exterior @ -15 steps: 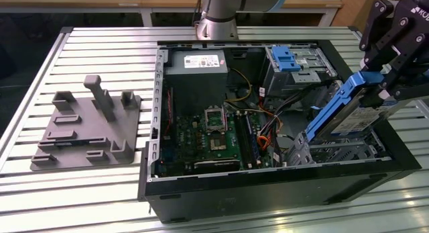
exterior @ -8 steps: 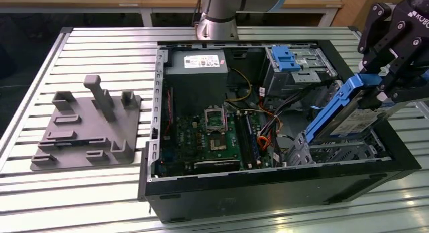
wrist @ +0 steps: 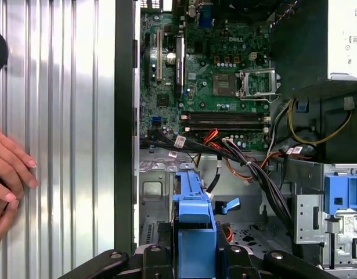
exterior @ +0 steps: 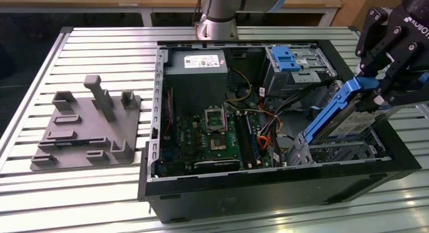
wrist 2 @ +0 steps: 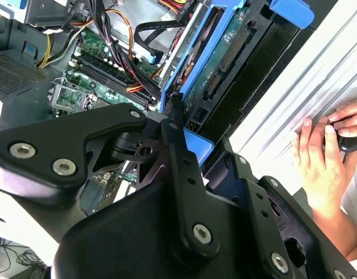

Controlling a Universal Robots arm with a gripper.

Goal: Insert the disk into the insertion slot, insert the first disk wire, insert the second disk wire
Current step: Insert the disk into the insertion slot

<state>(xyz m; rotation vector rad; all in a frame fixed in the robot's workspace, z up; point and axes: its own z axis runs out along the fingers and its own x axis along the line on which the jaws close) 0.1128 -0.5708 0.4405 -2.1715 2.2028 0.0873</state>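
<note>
I see the disk (exterior: 350, 123) tilted steeply, its lower end at the insertion slot (exterior: 338, 151), at the exterior view's right of the open case (exterior: 268, 190). The tool (exterior: 377, 91) is clamped on its upper end. A hand (wrist: 7, 171) rests on the bench (exterior: 100, 39).

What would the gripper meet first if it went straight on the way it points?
Most likely the insertion slot, the silver cage under the disk that the gripper holds, though depth is unclear.
</note>
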